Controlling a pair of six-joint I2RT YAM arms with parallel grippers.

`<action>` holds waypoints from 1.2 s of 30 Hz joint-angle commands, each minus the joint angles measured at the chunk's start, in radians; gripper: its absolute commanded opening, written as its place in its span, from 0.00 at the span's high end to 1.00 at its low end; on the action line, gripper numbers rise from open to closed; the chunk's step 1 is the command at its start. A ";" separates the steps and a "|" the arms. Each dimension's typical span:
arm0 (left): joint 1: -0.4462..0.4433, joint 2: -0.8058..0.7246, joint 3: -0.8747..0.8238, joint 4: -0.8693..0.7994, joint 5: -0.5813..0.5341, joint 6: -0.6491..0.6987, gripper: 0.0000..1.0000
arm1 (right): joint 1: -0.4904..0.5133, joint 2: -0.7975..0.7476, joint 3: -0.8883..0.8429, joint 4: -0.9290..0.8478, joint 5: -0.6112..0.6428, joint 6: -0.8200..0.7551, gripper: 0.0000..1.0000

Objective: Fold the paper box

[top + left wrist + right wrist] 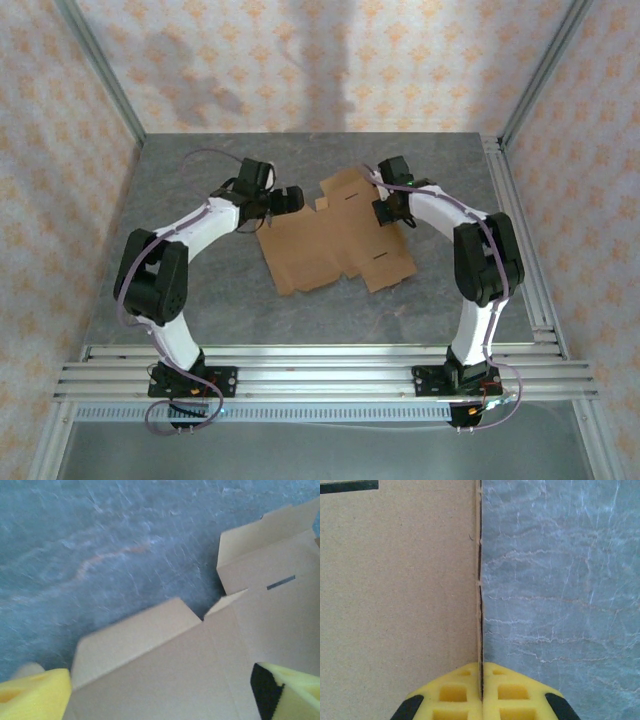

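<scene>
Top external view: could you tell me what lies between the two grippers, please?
The flat paper box spans that stretch, from the left gripper to the right gripper, as the top view shows.

The left arm (195, 228) and right arm (478, 320) share white rounded links, bulky black joints and thin lilac cables (210, 153). Their fingers (452, 697) are yellow foam-like blocks with black trim and square pockets.

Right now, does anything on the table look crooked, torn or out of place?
Nothing torn or spilled. The paper box is a flat sheet lying askew to the table edges; the right pincer is shut on its edge, the left pincer open above it.
</scene>
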 commanded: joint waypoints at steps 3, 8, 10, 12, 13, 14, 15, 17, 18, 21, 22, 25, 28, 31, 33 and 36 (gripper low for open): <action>0.021 -0.035 -0.036 0.012 -0.027 -0.017 0.00 | 0.041 -0.038 0.041 -0.010 0.109 -0.138 1.00; 0.036 -0.031 -0.018 0.002 -0.016 -0.013 0.00 | 0.055 -0.030 0.053 -0.028 0.033 -0.175 1.00; 0.039 -0.023 -0.005 -0.012 -0.015 -0.004 0.00 | 0.056 0.002 0.090 -0.081 -0.022 -0.173 1.00; 0.039 -0.017 0.001 -0.019 -0.016 0.001 0.00 | 0.055 0.037 0.120 -0.125 -0.095 -0.173 1.00; 0.039 -0.017 0.001 -0.020 -0.015 0.001 0.00 | 0.055 0.058 0.137 -0.151 -0.135 -0.174 1.00; 0.038 -0.017 0.000 -0.022 -0.015 0.003 0.00 | 0.056 0.079 0.157 -0.172 -0.160 -0.166 1.00; 0.038 -0.019 -0.002 -0.023 -0.014 0.002 0.00 | 0.055 0.094 0.172 -0.186 -0.173 -0.152 0.96; 0.039 -0.022 -0.010 -0.025 -0.014 0.004 0.00 | 0.055 0.107 0.186 -0.190 -0.188 -0.130 0.78; 0.039 -0.024 -0.013 -0.027 -0.014 0.004 0.00 | 0.052 0.102 0.181 -0.182 -0.191 -0.119 0.72; 0.039 -0.032 -0.021 -0.028 -0.009 0.007 0.00 | 0.029 0.059 0.142 -0.138 -0.222 -0.090 0.59; 0.039 -0.033 -0.022 -0.031 -0.007 0.007 0.00 | 0.019 0.039 0.122 -0.124 -0.234 -0.080 0.57; 0.039 -0.040 -0.024 -0.030 -0.002 0.009 0.00 | -0.014 -0.015 0.055 -0.081 -0.261 -0.053 0.52; 0.039 -0.043 -0.022 -0.030 -0.001 0.012 0.00 | -0.043 -0.058 -0.021 -0.045 -0.281 -0.056 0.48; 0.039 -0.043 -0.023 -0.031 0.005 0.014 0.00 | -0.069 -0.064 -0.056 -0.046 -0.320 -0.073 0.46; 0.039 -0.042 -0.021 -0.031 0.009 0.015 0.00 | -0.075 -0.052 -0.059 -0.045 -0.340 -0.081 0.45; 0.038 -0.045 -0.020 -0.034 0.012 0.018 0.00 | -0.076 -0.012 -0.040 -0.043 -0.355 -0.084 0.46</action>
